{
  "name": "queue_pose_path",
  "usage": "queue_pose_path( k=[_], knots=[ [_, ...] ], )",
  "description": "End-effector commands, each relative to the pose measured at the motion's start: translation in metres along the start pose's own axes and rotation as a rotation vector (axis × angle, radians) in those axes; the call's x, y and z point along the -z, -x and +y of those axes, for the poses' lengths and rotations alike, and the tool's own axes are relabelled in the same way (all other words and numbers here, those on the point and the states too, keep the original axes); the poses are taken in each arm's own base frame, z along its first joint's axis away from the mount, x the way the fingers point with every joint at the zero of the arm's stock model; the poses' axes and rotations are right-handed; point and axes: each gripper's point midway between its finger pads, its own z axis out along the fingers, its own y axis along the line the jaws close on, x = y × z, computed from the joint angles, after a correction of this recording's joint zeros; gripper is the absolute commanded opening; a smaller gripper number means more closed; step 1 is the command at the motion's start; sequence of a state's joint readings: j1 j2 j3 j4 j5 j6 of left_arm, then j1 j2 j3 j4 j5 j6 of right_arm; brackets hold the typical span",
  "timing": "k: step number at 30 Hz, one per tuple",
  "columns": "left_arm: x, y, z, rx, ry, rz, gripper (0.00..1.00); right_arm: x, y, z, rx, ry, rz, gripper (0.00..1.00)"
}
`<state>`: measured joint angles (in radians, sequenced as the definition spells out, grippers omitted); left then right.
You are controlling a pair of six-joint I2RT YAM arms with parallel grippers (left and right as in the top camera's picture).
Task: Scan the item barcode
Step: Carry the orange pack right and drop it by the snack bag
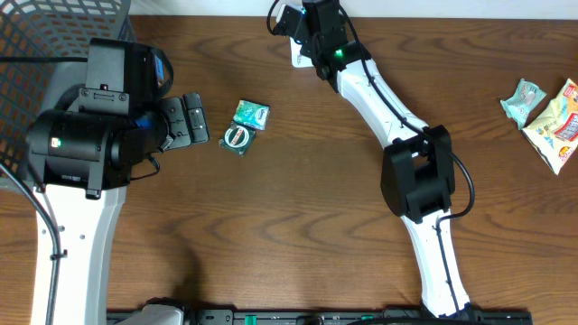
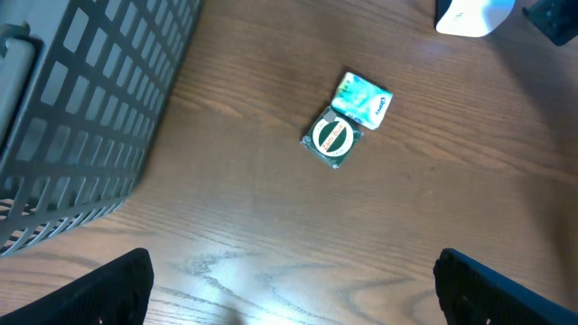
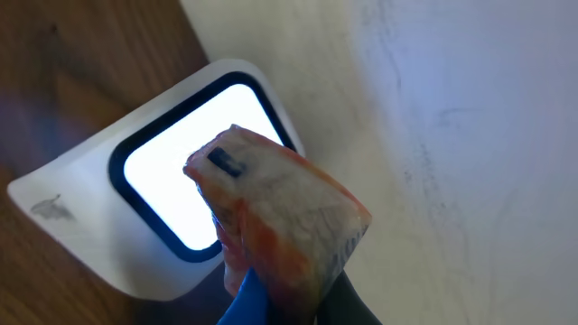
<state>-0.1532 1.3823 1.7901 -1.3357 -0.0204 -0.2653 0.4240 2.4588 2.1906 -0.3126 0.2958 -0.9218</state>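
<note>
- Your right jaws are closed tight on an orange-and-white snack packet (image 3: 280,226), pinching it by its lower end.
- That packet sits right in front of the lit window of the barcode scanner (image 3: 81,226) and covers part of it. You cannot tell whether the two touch.
- The scanner stands at the far edge of the counter (image 1: 298,226), with your right arm (image 1: 379,99) stretched out to it.
- Your left jaws are spread wide and hold nothing, hovering over bare wood.
- Just ahead of them a pale green packet (image 1: 252,113) lies touching a darker green packet (image 1: 237,137) with a round label.
- A grey plastic basket (image 1: 54,36) sits at the far left corner.
- A mint-coloured pouch (image 1: 524,99) and a yellow-red pouch (image 1: 562,122) lie at the right edge, well apart from the scanner.
</note>
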Motion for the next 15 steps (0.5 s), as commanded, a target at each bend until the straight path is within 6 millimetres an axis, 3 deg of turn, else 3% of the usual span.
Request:
queue_pose_path(
  k=[1,4,6,8,11,15],
  knots=[
    [-0.001,-0.002,0.001,0.005,-0.002,0.009,0.98,-0.001,-0.001,-0.009,-0.141,-0.032,0.004,0.01],
    [-0.001,-0.002,0.001,0.005,-0.002,0.009,0.98,0.008,-0.007,-0.032,-0.27,-0.08,0.01,0.01],
    [-0.001,-0.002,0.001,0.005,-0.002,0.009,0.98,0.015,-0.023,-0.055,-0.327,-0.132,0.047,0.01],
    [-0.001,-0.002,0.001,0.005,-0.002,0.009,0.98,0.021,-0.053,-0.081,-0.381,-0.2,0.123,0.01],
    [-0.001,-0.002,0.001,0.005,-0.002,0.009,0.98,0.032,-0.109,-0.109,-0.515,-0.284,0.259,0.01],
    [-0.001,-0.002,0.001,0.005,-0.002,0.009,0.98,0.043,-0.211,-0.124,-0.682,-0.317,0.48,0.01]
  ],
)
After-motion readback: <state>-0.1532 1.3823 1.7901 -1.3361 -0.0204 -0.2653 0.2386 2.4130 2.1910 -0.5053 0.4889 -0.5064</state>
